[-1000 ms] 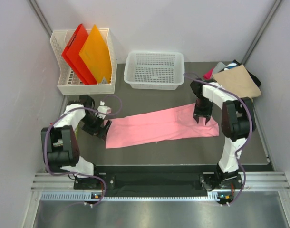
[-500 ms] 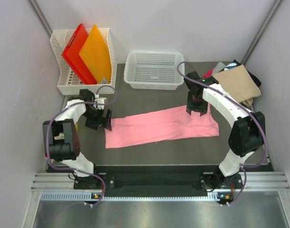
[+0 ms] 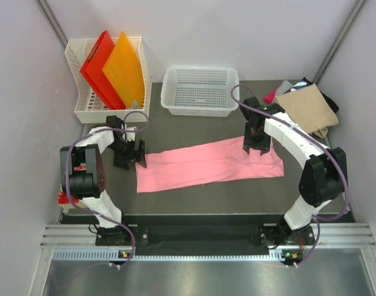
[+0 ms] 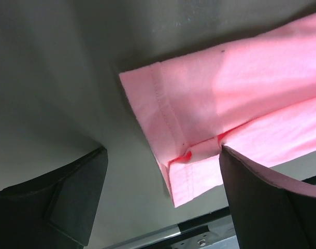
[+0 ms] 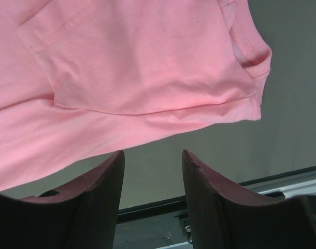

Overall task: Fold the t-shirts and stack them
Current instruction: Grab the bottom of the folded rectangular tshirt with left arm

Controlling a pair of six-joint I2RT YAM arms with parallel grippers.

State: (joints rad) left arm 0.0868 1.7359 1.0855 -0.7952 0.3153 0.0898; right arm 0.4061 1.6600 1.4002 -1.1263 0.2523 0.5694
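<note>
The pink shirt (image 3: 206, 163) lies flat on the dark table (image 3: 194, 203) between the two arms, folded lengthwise into a long strip. Its hem end is on the left and its collar end on the right.

The left gripper (image 3: 131, 159) hangs just off the hem end. Its fingers are spread wide with nothing between them but the cloth's corner below. The right gripper (image 3: 257, 147) hovers over the far edge near the collar, also parted and empty.

It looks like thin, limp cotton — light, with no stiffness, so it will sag and drag wherever it isn't held. The doubled layers could slide apart if only the top one is pinched. I'd take hold at the two corners of one short end, where the stitched hem gives some body, catching every layer.

- **Shirts:** one pink shirt is laid out. In the far right corner there is one pile with a tan shirt (image 3: 308, 110) on top. Slivers of black (image 3: 327, 100), magenta (image 3: 271, 95) and grey (image 3: 285, 86) poke out beneath, so that makes five shirts if each colour is one garment, which I can't confirm.
- **Everything else:** one white basket (image 3: 197, 111), and one white rack (image 3: 83, 114) holding two folders — one red (image 3: 98, 65), one orange (image 3: 125, 68).
</note>
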